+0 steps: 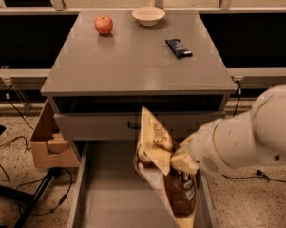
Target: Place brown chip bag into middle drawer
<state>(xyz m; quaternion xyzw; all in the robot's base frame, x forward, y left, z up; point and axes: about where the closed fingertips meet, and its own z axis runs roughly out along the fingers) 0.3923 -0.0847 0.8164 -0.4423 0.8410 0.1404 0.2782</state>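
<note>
End effector with chip bag above drawer

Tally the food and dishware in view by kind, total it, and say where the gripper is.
Fruit: 1, the round red apple
Dishes: 1, the shallow white bowl
Snack packets: 2, the small dark blue bar wrapper and the large crinkly brown chip bag
Total: 4
The gripper holds the bag over the open grey middle drawer.
</note>
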